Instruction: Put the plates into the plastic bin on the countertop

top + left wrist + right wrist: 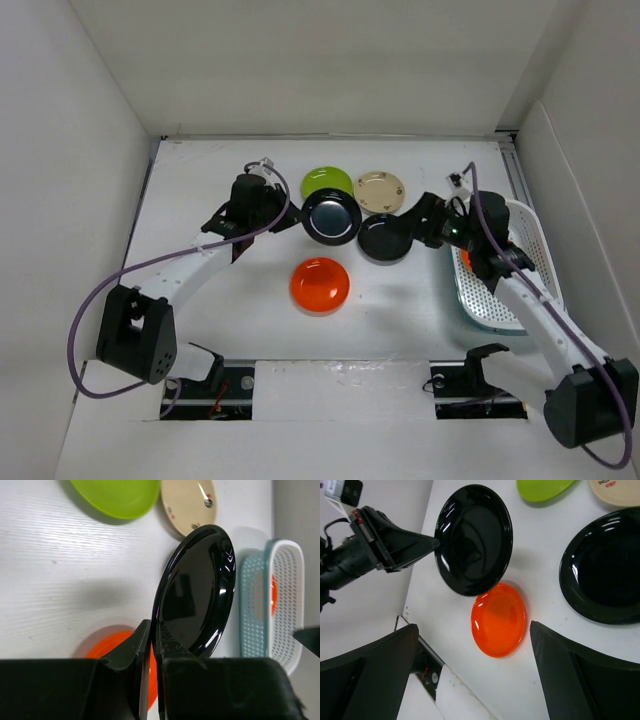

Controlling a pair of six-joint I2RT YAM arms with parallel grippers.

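Bright, even light from above washes the white worktop [250,320] almost flat, leaving only soft, pale shadows beside the orange plate [320,284] and the arms. The raised black plate [197,590] shows sharp white glints and mirror-like reflections. The near left tool [154,630] and the right tool's fingers [375,675] sit dark and softly out of focus.
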